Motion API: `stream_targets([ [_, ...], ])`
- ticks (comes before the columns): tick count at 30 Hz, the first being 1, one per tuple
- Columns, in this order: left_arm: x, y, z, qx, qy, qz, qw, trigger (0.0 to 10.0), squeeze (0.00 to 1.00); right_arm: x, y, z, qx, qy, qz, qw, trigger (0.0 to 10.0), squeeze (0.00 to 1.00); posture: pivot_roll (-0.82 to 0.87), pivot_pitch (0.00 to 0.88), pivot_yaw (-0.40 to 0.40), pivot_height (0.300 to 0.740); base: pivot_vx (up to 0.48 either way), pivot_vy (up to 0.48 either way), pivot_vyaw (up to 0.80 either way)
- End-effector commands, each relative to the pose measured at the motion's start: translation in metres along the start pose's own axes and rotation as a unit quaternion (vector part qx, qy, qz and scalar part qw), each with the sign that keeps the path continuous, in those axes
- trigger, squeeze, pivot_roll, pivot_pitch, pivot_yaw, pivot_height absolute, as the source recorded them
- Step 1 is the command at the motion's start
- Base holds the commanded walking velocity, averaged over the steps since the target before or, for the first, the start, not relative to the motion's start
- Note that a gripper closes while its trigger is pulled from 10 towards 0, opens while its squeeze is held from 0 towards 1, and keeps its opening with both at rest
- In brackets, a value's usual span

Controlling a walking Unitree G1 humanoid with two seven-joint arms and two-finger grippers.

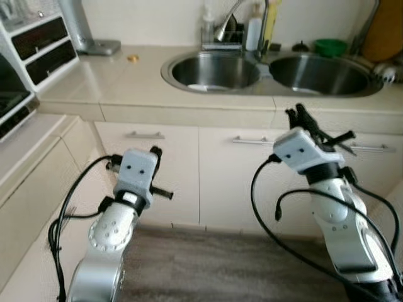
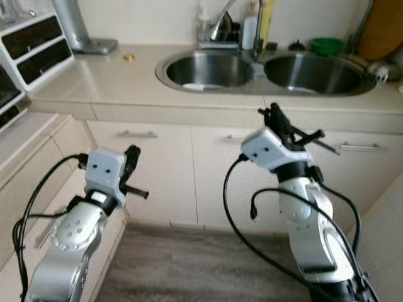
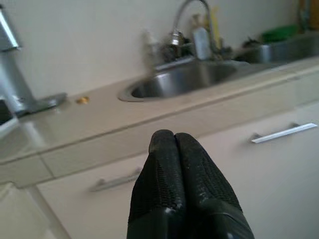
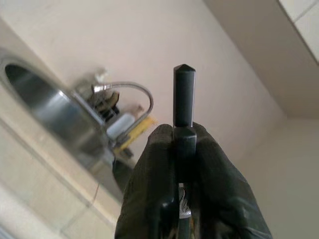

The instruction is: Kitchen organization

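Right gripper carries a dark slim utensil toward the sink; slip and collision risks noted.

Nearest, the left gripper (image 1: 155, 165) hangs low before the cabinet doors (image 1: 164, 157), jaws pressed together on nothing. The right gripper (image 1: 301, 119) sits well above the table (image 1: 94, 78) top, in front of its edge, jaws clamped on a black-handled utensil (image 4: 184, 99), possibly a knife. Beyond lies the double sink (image 1: 214, 70) with faucet (image 1: 230, 22). The handle juts past the fingertips: lowered carelessly it could strike the table edge, twist in the grip, and drop to the floor.

A home kitchen: double sink (image 1: 271, 72), faucet (image 1: 230, 22), cream cabinets (image 1: 189, 176).
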State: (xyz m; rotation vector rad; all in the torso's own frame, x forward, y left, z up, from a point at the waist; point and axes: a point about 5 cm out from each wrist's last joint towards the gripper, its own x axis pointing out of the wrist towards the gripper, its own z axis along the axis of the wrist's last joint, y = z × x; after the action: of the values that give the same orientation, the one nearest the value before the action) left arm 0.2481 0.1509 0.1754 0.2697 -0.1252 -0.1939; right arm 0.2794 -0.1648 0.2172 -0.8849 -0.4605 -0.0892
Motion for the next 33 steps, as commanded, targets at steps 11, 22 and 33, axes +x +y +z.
stream_targets([
  [11,0.002,-0.002,0.007,-0.003,-0.021,0.001,1.000,10.0,0.00,0.010,-0.015,0.007,-0.018,-0.032,-0.034,0.999,10.0,0.00,0.13,0.000,-0.056,0.740,0.467,0.000,0.00],
  [22,0.002,-0.001,0.011,0.000,-0.037,0.006,0.999,10.0,0.00,0.023,-0.029,0.008,-0.019,-0.041,-0.061,0.997,10.0,0.00,0.13,0.000,-0.057,0.740,0.394,0.000,0.00],
  [33,0.002,0.000,0.012,0.004,-0.043,0.011,0.999,10.0,0.00,0.047,-0.036,0.024,0.021,-0.071,-0.087,0.993,10.0,0.00,0.14,0.000,-0.060,0.740,0.378,0.000,0.00],
])
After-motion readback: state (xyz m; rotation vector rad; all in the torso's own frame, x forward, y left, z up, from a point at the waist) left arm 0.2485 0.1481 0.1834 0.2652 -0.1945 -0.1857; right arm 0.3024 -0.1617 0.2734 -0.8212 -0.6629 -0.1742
